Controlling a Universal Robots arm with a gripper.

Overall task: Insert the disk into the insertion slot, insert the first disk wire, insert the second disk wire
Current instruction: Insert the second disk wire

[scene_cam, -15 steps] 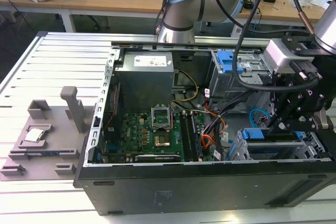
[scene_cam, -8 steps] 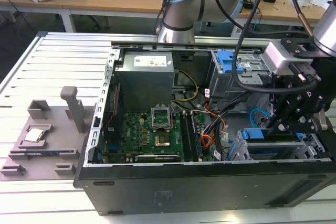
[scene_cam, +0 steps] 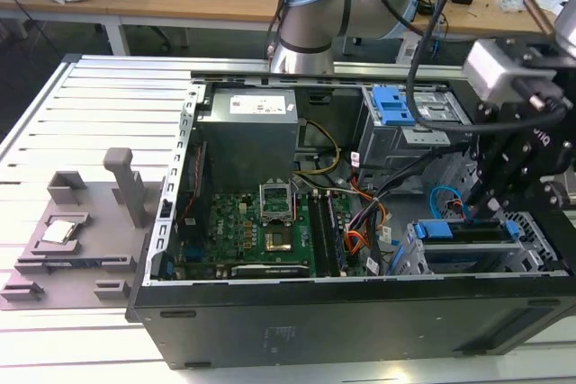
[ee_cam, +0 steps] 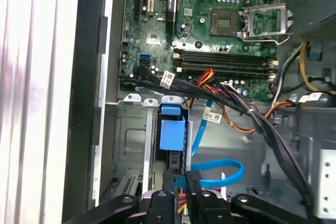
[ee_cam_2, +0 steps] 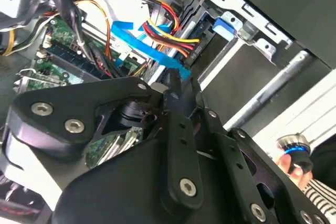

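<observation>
The gripper (ee_cam: 181, 195) seems about to pinch a wire plug (ee_cam: 192, 178) beside the disk (ee_cam: 171, 135), and should push straight and gently.

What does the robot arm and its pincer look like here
The arm has silver tubes with pale blue joint caps. Black cables loop along it to a grey box at the wrist. The pincer is matte black, built of flat angular links joined by silver screws.
</observation>
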